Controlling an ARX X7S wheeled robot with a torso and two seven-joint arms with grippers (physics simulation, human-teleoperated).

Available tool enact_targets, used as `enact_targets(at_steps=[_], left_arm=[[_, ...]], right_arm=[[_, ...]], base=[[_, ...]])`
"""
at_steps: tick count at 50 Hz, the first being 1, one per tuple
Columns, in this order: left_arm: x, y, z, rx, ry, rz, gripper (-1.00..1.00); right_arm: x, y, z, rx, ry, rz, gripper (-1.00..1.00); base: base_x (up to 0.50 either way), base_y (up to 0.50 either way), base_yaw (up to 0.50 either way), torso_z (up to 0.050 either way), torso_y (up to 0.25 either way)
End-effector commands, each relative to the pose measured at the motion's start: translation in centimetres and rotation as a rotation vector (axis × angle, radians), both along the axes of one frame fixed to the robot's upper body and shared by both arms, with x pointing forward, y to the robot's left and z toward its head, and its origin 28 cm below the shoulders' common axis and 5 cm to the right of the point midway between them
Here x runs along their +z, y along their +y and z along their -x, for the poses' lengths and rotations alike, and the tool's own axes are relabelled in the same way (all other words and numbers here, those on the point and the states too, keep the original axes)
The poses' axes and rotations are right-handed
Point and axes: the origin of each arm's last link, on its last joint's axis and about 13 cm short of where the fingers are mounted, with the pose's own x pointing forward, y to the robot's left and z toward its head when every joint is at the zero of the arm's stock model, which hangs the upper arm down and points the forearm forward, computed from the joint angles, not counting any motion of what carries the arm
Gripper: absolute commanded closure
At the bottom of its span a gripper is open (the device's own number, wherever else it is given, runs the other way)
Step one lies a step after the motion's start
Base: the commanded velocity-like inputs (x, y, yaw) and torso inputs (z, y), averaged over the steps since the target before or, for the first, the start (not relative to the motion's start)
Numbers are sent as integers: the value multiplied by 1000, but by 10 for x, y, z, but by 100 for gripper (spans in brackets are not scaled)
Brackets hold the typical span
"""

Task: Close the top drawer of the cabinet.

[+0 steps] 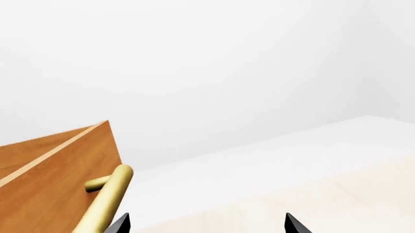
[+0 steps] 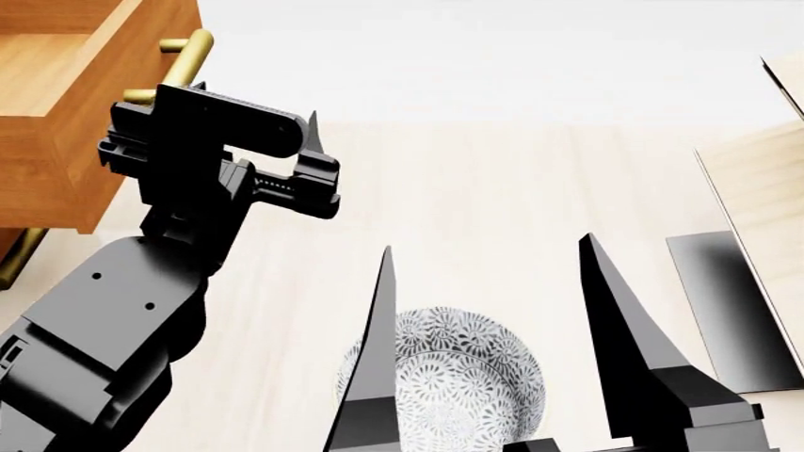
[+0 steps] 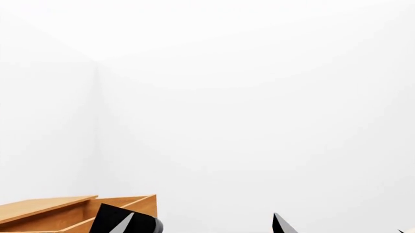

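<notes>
The top drawer (image 2: 56, 104) of the orange-brown cabinet stands pulled out at the upper left of the head view, its lighter inside showing. Its brass handle (image 2: 188, 55) sits on the front. My left gripper (image 2: 245, 113) is open and empty, right in front of the drawer front. In the left wrist view the handle (image 1: 107, 196) lies just beside one fingertip (image 1: 122, 224), not between the jaws, next to the drawer front (image 1: 52, 184). My right gripper (image 2: 496, 311) is open and empty, low in the middle. The drawer also shows in the right wrist view (image 3: 61, 211).
A patterned grey bowl (image 2: 458, 372) lies on the pale floor under my right gripper. A lower drawer's brass handle (image 2: 15, 256) shows at the left edge. A pale wood rack (image 2: 760, 179) on a black base (image 2: 722, 301) stands at the right.
</notes>
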Motion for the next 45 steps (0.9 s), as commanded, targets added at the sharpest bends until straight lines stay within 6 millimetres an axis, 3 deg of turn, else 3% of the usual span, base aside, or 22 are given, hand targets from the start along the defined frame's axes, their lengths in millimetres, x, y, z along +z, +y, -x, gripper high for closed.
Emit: enact_targets(at_steps=[1, 21, 45], left_arm=[[-2, 21, -2, 65, 11, -10, -100], [4, 51, 0, 156, 6, -17, -100], [-1, 69, 3, 210, 17, -42, -100]], right_arm=[[-1, 0, -1, -2, 5, -1, -100], [0, 1, 0, 4, 3, 1, -100], [-1, 1, -1, 9, 6, 2, -100]], base=[[0, 0, 0, 0, 0], [0, 0, 0, 0, 0], [0, 0, 0, 0, 0]])
